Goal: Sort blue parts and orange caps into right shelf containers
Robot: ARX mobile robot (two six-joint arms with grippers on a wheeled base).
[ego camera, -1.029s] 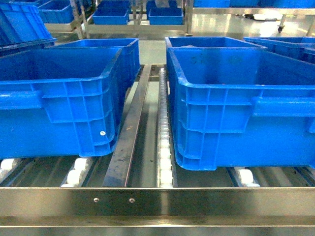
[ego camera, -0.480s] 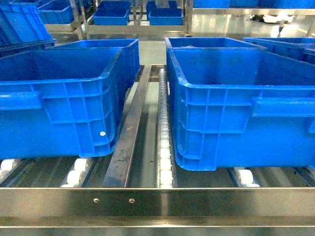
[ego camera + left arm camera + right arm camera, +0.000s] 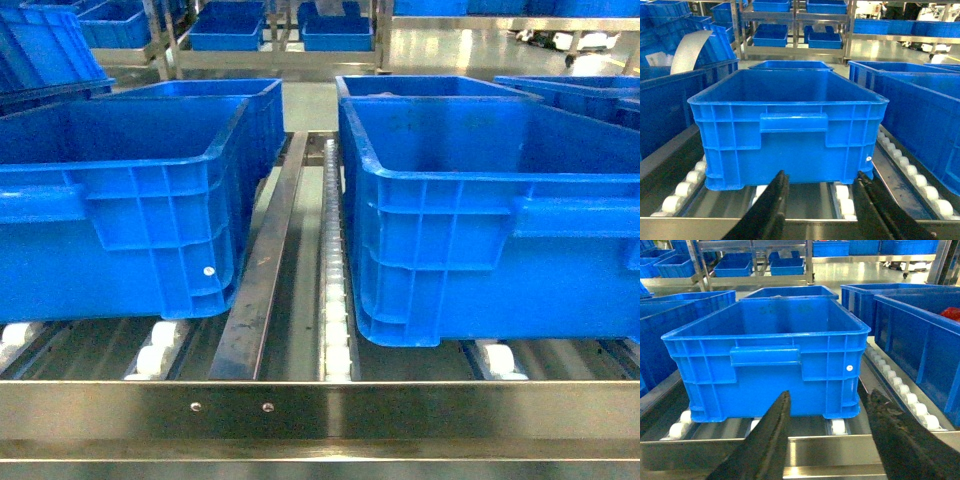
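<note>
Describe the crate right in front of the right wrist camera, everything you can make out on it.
The crate is a large bright-blue moulded plastic box, open-topped, with a thick rolled rim, ribbed walls and a bar-shaped handle on the near end. A small white dot marks its lower right corner. It sits upright and square on white rollers behind a steel rail. The inside wall that shows is bare; the floor is hidden. The open right gripper is in front, not touching.

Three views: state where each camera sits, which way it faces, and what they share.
Head: on the robot, looking forward and down at two blue crates, the left crate and the right crate, on roller rails; no arms show.
Left wrist: low behind the open left tool, facing that left crate.
Right wrist: low behind the open right tool, facing that right crate.
</note>
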